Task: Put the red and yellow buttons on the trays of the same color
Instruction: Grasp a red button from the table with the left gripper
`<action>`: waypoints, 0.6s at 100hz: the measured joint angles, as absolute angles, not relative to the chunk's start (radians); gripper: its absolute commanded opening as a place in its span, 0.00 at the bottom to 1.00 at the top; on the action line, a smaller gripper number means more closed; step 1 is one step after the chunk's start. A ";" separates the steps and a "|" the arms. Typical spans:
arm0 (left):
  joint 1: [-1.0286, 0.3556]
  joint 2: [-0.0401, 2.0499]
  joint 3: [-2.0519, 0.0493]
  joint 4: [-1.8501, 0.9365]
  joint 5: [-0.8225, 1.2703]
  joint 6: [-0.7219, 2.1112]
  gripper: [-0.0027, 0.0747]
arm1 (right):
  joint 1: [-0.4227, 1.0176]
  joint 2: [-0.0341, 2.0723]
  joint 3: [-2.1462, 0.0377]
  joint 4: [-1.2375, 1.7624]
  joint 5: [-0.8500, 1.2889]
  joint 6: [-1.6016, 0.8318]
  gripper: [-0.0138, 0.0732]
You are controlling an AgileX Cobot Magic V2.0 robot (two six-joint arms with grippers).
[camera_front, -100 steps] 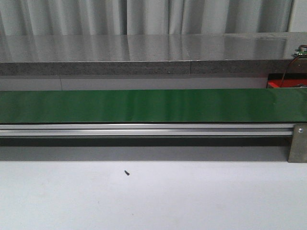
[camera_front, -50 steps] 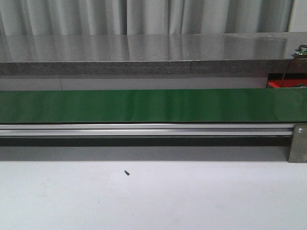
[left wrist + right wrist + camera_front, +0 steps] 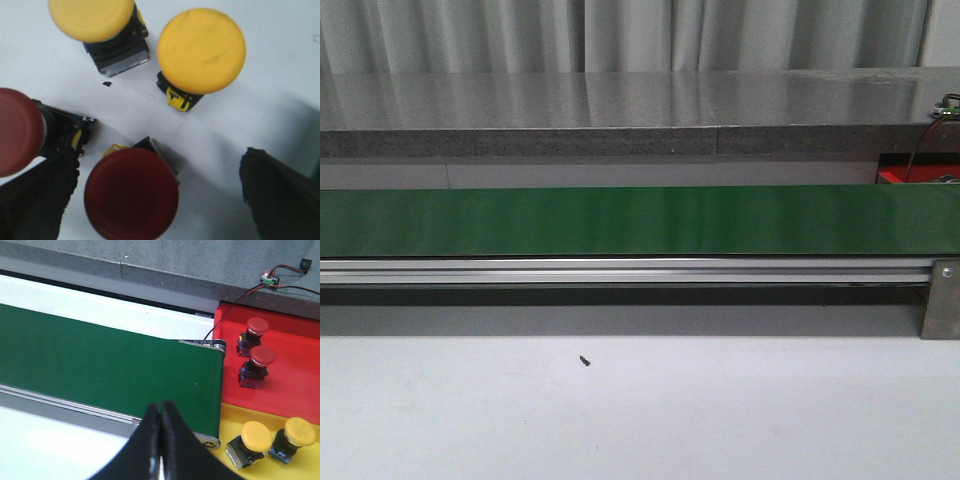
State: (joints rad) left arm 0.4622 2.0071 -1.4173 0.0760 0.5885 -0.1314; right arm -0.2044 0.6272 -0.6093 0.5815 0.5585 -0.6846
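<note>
Looking forward over the white table (image 3: pixel 720 420), we see a long green conveyor belt (image 3: pixel 640 221) on an aluminium rail (image 3: pixel 620 270), with a grey stone ledge (image 3: pixel 620 110) at twelve o'clock behind it and a small dark speck (image 3: pixel 584 360) on the tabletop at six o'clock; neither arm shows in this view.

At our left wrist, the left gripper (image 3: pixel 157 200) is spread wide, its two dark fingers (image 3: pixel 280 195) apart and holding nothing. Between them stands a red mushroom-head push button (image 3: pixel 131 194). A second red mushroom button (image 3: pixel 17 131) sits just beside it, against the other finger. Two yellow mushroom-head buttons (image 3: pixel 201 51) and (image 3: pixel 91 18) stand a little farther off on the white surface.

At our right wrist, the right gripper (image 3: pixel 160 427) has its black fingers pressed together with nothing between them, hanging over the belt's near edge. Past the belt's end lies a red plastic tray (image 3: pixel 300 365) carrying two red buttons (image 3: pixel 256 329), (image 3: pixel 259 361), and next to it a yellow plastic tray (image 3: pixel 235 420) carrying two yellow buttons (image 3: pixel 255 436), (image 3: pixel 298 432).
</note>
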 measured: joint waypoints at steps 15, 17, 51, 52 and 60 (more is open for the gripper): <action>0.462 2.016 -1.417 0.076 0.588 -0.131 0.77 | -0.204 0.627 -0.609 0.581 0.558 -0.685 0.08; 0.462 2.016 -1.417 0.076 0.588 -0.131 0.75 | -0.204 0.627 -0.609 0.581 0.558 -0.685 0.08; 0.462 2.016 -1.419 0.076 0.581 -0.131 0.21 | -0.204 0.627 -0.609 0.581 0.559 -0.685 0.08; 0.462 2.016 -1.419 0.076 0.581 -0.131 0.20 | -0.204 0.627 -0.609 0.581 0.559 -0.685 0.08; 0.462 2.016 -1.419 0.076 0.585 -0.131 0.12 | -0.204 0.627 -0.609 0.581 0.559 -0.685 0.08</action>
